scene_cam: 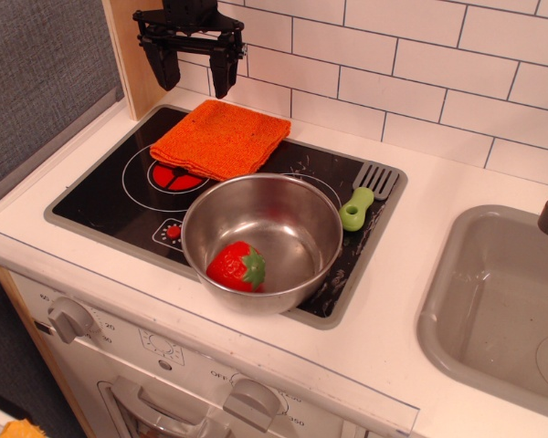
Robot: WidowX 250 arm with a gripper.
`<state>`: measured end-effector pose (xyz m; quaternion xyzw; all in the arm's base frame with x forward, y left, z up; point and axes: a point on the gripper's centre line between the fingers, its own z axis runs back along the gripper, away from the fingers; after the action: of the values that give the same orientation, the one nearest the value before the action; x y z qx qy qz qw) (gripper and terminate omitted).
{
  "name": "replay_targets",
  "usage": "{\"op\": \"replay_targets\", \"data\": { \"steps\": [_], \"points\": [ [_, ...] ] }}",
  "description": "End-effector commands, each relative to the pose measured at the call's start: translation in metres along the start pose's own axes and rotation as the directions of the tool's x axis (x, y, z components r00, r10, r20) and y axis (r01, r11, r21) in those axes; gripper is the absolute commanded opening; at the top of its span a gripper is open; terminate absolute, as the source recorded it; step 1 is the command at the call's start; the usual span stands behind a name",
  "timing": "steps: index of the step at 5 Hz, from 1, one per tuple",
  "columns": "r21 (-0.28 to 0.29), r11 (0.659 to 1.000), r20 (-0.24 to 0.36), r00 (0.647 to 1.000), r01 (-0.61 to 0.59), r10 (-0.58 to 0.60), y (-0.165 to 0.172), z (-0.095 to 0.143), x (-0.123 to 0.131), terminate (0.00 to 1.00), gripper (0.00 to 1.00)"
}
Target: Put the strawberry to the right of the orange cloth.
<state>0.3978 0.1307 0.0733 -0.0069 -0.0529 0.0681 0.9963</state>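
The red strawberry [237,266] with a green cap lies inside the steel bowl [292,208], at its front left. The orange cloth [220,138] lies folded on the back left of the black stovetop [100,196], just behind the bowl and partly over a red burner ring [175,176]. My gripper [194,78] hangs open and empty above the back edge of the stove, behind and above the cloth, well away from the strawberry.
A grey spatula with a green handle [365,198] lies on the stovetop right of the bowl. A grey sink [502,306] is at the right. White tiled wall behind; a wooden panel [128,55] stands at the back left. Stove knobs [70,319] line the front.
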Motion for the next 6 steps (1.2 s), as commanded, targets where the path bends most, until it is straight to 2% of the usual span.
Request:
{"op": "replay_targets", "data": {
  "steps": [1, 3, 4, 5, 6],
  "points": [
    [0.0, 1.0, 0.0, 1.0, 0.0, 0.0, 0.0, 0.0, 0.0, 0.0, 1.0],
    [-0.039, 0.993, 0.099, 0.989, 0.114, -0.109, -0.039, 0.044, -0.045, 0.0, 1.0],
    [-0.044, 0.984, 0.096, 0.981, 0.171, -0.166, -0.054, 0.052, -0.073, 0.0, 1.0],
    [-0.047, 0.972, 0.057, 0.972, 0.23, -0.227, -0.062, 0.041, -0.095, 0.0, 1.0],
    [-0.014, 0.948, 0.024, 0.947, 0.319, -0.319, -0.078, 0.025, -0.117, 0.0, 1.0]
  ]
}}
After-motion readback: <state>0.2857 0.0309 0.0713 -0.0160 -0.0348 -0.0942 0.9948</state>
